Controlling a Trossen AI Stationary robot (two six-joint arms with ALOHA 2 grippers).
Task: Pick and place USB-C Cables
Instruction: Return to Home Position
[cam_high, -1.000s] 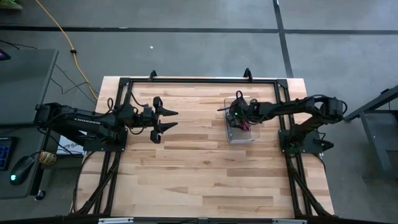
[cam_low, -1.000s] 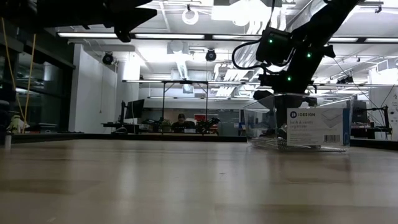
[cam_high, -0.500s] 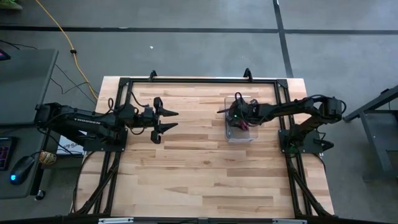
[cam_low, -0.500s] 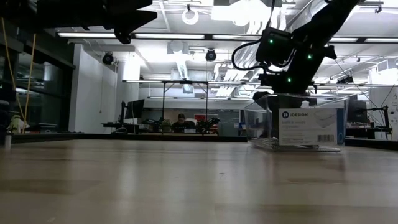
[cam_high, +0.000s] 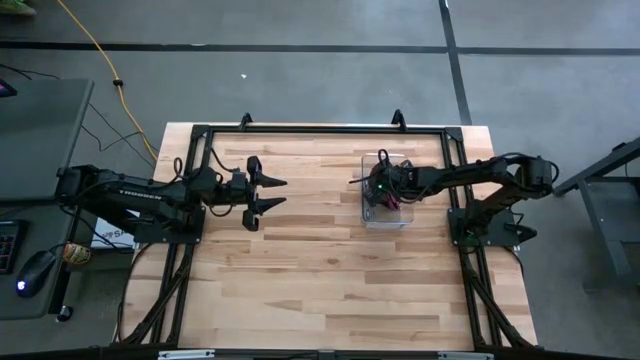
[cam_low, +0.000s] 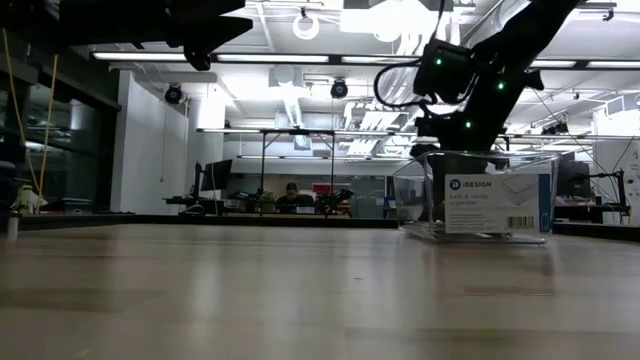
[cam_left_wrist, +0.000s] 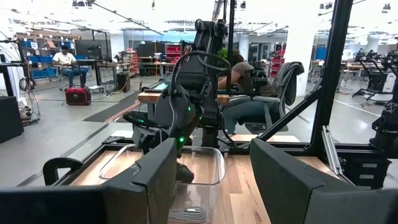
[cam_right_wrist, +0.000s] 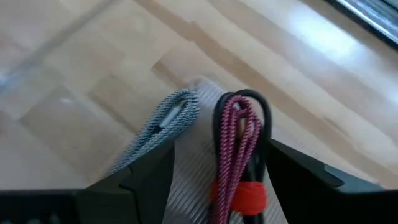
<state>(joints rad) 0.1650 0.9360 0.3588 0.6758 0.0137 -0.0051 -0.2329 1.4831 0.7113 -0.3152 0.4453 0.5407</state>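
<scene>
The right pincer (cam_high: 378, 190) hangs over the clear box (cam_high: 388, 222), fingers apart and empty. The grey cable (cam_right_wrist: 163, 121) and the magenta-red cable (cam_right_wrist: 236, 140) lie inside the box. The pincer should rise straight up first, so that no loop catches. The left pincer (cam_high: 262, 192) waits at the left, fingers apart.

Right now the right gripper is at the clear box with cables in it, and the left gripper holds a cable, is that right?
Not quite. The left gripper holds nothing: the left wrist view shows its fingers apart with only air between them. The rest stands: the right gripper is at the clear box, and the cables lie in it.
</scene>
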